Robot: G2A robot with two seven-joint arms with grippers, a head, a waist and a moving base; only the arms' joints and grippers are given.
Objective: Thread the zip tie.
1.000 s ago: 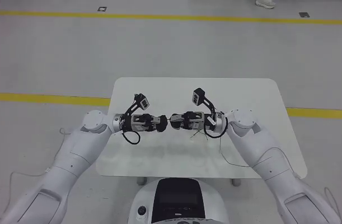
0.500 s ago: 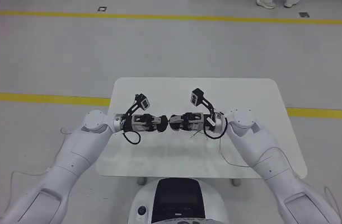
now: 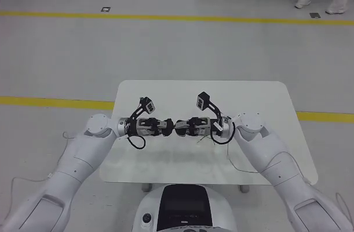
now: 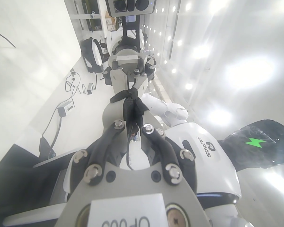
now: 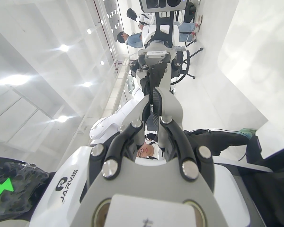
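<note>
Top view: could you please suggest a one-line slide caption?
Above the table, the left gripper and right gripper meet tip to tip, both pinching the zip tie.

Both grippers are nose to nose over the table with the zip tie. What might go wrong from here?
1. The left gripper and right gripper meet tip to tip: any further push may knock them together.
2. They hide the joint, so a missed slot could buckle the zip tie unseen.
3. A slip would drop it onto the table.
</note>
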